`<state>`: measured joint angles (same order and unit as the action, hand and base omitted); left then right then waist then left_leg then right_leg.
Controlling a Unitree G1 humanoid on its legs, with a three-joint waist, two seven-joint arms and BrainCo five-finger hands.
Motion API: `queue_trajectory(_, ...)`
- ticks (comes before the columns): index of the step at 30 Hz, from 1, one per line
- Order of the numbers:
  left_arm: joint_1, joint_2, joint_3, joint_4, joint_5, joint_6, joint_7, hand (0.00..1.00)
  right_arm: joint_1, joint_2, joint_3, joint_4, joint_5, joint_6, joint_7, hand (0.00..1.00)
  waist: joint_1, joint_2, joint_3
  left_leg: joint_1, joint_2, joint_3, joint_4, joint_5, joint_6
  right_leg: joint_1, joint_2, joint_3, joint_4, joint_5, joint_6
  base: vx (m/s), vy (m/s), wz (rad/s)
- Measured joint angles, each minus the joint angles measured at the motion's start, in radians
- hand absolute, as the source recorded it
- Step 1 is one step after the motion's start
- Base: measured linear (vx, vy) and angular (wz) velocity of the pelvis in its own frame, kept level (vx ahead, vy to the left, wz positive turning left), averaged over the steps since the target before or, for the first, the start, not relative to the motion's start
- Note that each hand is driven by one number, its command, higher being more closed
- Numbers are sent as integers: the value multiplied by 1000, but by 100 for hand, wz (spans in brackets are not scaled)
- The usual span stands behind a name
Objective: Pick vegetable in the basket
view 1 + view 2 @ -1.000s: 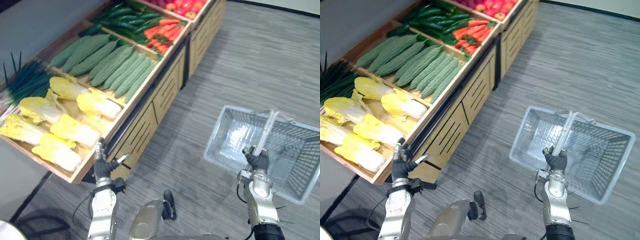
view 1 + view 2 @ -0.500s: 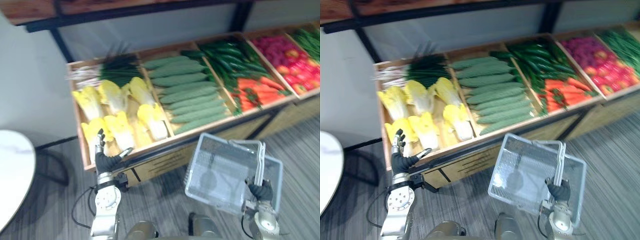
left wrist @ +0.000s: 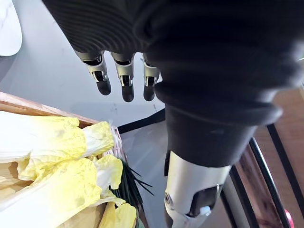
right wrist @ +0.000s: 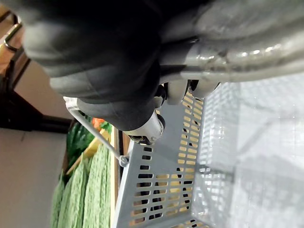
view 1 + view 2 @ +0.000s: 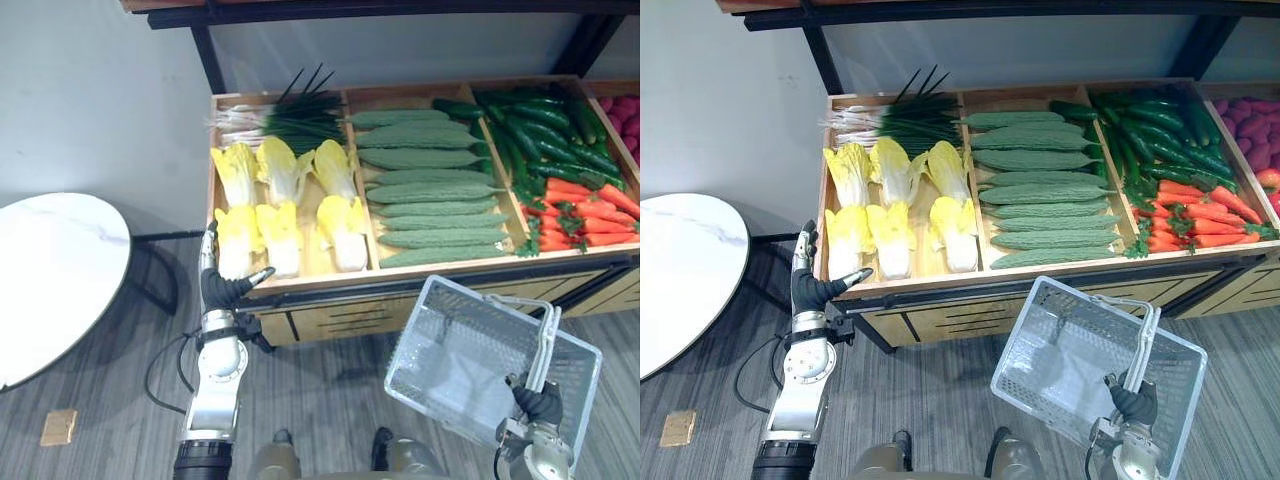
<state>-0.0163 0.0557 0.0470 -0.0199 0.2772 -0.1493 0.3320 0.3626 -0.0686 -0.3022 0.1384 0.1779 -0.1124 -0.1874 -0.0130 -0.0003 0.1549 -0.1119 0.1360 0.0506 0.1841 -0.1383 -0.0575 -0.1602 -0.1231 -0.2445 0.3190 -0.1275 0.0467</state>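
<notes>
A wooden produce stand (image 5: 400,285) holds yellow-white cabbages (image 5: 283,205), green bumpy gourds (image 5: 430,190), green onions (image 5: 285,122), cucumbers (image 5: 540,130) and carrots (image 5: 590,215). My left hand (image 5: 222,287) is open with straight fingers (image 3: 124,80), raised at the stand's front left corner, just before the cabbages (image 3: 52,156). My right hand (image 5: 540,402) is shut on the handle (image 4: 247,59) of a grey plastic basket (image 5: 440,365), which hangs empty in front of the stand at the lower right.
A round white table (image 5: 50,280) stands to the left of the stand. A dark shelf frame (image 5: 400,10) runs above the produce. Striped grey floor (image 5: 330,400) lies in front, with a small brown block (image 5: 58,427) on it at the lower left.
The camera has swung round: the whole stand now lies square ahead and the white table shows more. Both hands keep their poses, and the basket stays in my right hand.
</notes>
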Motion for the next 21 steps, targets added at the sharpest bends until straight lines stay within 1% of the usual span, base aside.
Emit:
queue_trajectory(2,-22,11,-2,32,0,1,-1,0,2,0,4,11,0,0,17,100,-5,-5,-5,5,-4,9,-51,38,0,-10,4,11,-15,3,1,14,-4,2)
queue_trajectory(4,-49,25,-14,98,1,16,-2,0,-2,0,4,55,0,0,20,100,-11,-13,-12,42,-7,28,-129,91,-15,-11,11,35,-23,6,2,58,-12,-7)
queue_trajectory(5,-53,30,-14,113,1,18,-2,0,-6,0,4,68,0,0,21,100,-12,-15,-14,52,-7,34,-145,102,-17,-11,13,44,-23,8,0,74,-7,-17)
queue_trajectory(7,-73,53,-12,187,10,36,-1,0,-17,0,6,111,-1,-1,40,100,-27,-22,-18,78,-7,68,-177,131,-33,-11,27,118,-31,12,-3,82,13,-14)
queue_trajectory(8,-82,64,-8,212,15,39,0,0,-25,0,7,128,-1,-1,41,100,-27,-25,-20,85,-6,76,-185,135,-34,-11,31,129,-37,15,-6,62,8,-38)
queue_trajectory(10,-128,128,9,313,24,60,4,0,-68,-4,18,187,-2,-2,58,100,-28,-28,-21,90,8,117,-190,135,-34,-10,54,166,-91,54,-6,17,-12,-57)
queue_trajectory(12,-175,162,24,385,30,70,7,0,-85,-14,38,217,-2,-2,59,100,-37,-29,-21,89,9,132,-191,137,-33,-10,60,183,-134,86,-2,-10,20,-39)
queue_trajectory(13,-207,174,43,429,31,77,21,0,-96,-15,42,234,-2,-2,60,100,-39,-30,-20,85,9,146,-193,138,-32,-10,64,196,-163,110,0,-32,43,-34)
queue_trajectory(14,-223,183,49,451,31,80,25,0,-99,-15,43,239,-2,-2,60,100,-42,-32,-19,80,8,149,-193,139,-31,-9,65,201,-180,121,1,-81,51,-28)
queue_trajectory(15,-256,206,55,490,31,87,34,0,-99,-15,46,239,-3,-2,61,100,-47,-37,-18,59,7,152,-195,138,-31,-11,67,212,-213,140,5,-121,31,-24)
queue_trajectory(16,-312,249,71,559,31,97,48,0,-102,-15,51,239,-3,-2,61,100,-56,-55,-5,47,5,159,-209,140,-28,-21,69,226,-252,170,9,-150,20,-31)
queue_trajectory(18,-385,309,80,629,31,101,85,0,-114,-21,65,239,-1,-3,60,100,-58,-87,11,25,5,178,-212,141,-28,-47,74,251,-289,206,10,-132,-11,-37)
queue_trajectory(19,-470,357,78,679,32,101,107,0,-131,-29,68,238,-1,-4,58,100,-61,-106,31,-11,2,186,-213,156,-29,-80,73,264,-311,235,11,-114,-24,-26)
queue_trajectory(21,-533,380,73,722,32,101,108,0,-144,-35,69,236,0,-5,57,100,-66,-112,49,-30,-1,186,-214,170,-21,-93,71,270,-326,253,12,-78,-17,-11)
